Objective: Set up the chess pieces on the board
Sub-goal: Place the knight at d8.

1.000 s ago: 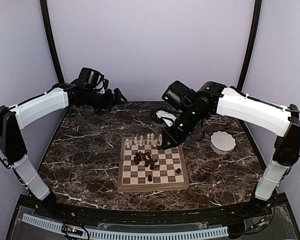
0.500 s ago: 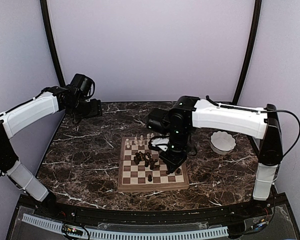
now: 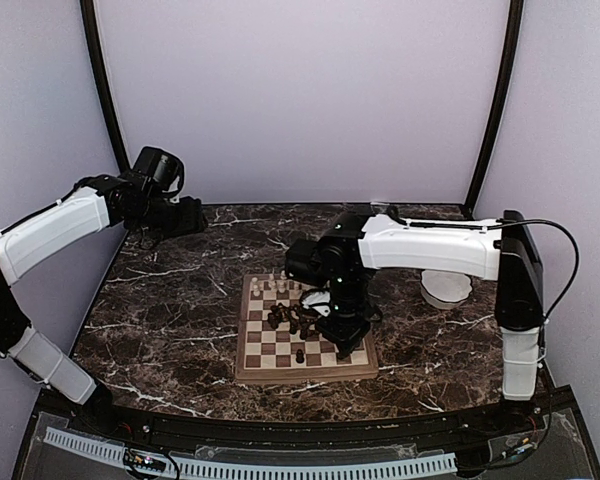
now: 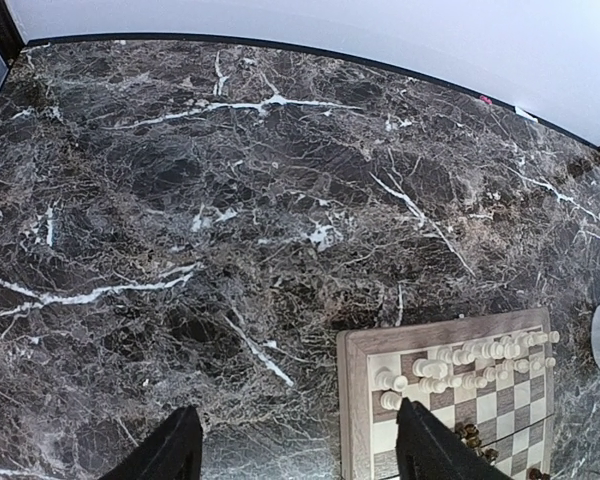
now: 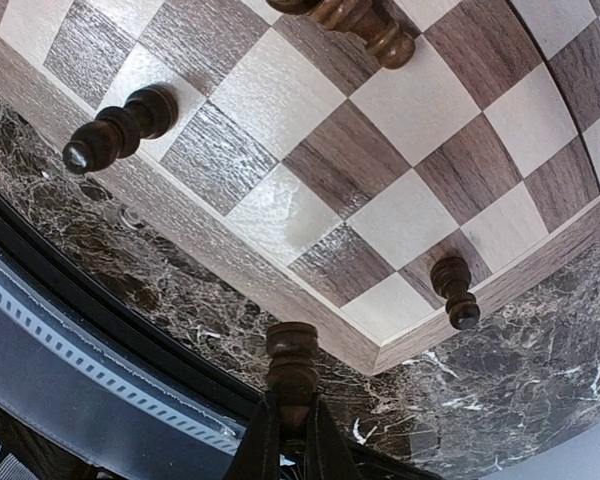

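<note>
Right gripper (image 5: 285,445) pinches a dark piece (image 5: 292,360), its long axis in line with the fingers, over the near-right corner of the board (image 5: 400,215). The near row's bare squares lie just beyond. Left gripper (image 4: 298,455), spread wide, hovers far left, well apart.

A dark marble table (image 3: 160,330), veined in white, is spreading across the whole enclosure. Pale lavender walls (image 3: 300,100) are closing it in behind and at both sides, evenly lit. A black left post (image 3: 100,90) and a black right post (image 3: 498,100) are rising at the back corners. A white perforated strip (image 3: 280,468) is running along the black near edge.
</note>
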Controlling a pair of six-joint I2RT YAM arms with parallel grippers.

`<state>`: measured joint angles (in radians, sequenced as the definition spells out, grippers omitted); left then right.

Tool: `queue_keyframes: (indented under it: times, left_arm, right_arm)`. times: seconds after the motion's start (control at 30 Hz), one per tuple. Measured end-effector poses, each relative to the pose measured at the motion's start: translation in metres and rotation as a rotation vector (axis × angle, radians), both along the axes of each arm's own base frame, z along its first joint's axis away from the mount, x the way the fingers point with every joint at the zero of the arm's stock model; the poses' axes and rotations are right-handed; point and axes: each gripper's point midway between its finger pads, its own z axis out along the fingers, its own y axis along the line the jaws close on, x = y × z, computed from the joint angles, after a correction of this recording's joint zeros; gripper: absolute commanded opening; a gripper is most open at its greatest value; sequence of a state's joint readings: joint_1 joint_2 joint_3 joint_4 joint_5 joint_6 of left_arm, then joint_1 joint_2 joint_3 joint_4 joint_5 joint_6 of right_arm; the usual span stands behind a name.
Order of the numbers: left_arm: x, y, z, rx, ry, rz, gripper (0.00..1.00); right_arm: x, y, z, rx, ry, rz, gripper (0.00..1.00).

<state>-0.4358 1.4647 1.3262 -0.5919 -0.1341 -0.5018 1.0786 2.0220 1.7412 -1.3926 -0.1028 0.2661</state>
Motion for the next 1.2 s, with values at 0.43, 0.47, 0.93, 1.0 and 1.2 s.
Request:
queue_keyframes:
  times: [0.43,0.47,0.93,1.0,1.2]
  left_arm:
    - [-0.006,-0.012,-0.013,-0.058,0.022,-0.045,0.66]
    - [-0.007,-0.013,-0.014,-0.066,0.027,-0.051,0.66]
    - [-0.009,-0.032,-0.01,-0.157,0.035,-0.113,0.64]
    - [-0.009,-0.033,-0.01,-0.162,0.038,-0.117,0.63]
    - [-0.009,-0.035,-0.01,-0.168,0.04,-0.124,0.63]
  right_arm:
    - [0.001,-0.004,-0.013,-0.048,0.005,0.003,0.07]
    - [0.001,-0.004,-0.013,-0.05,0.005,0.002,0.07]
    - [0.003,-0.008,-0.018,-0.074,-0.002,0.005,0.1]
    - [0.003,-0.008,-0.02,-0.078,-0.001,0.005,0.1]
    - [0.006,-0.01,-0.023,-0.091,-0.001,0.001,0.11]
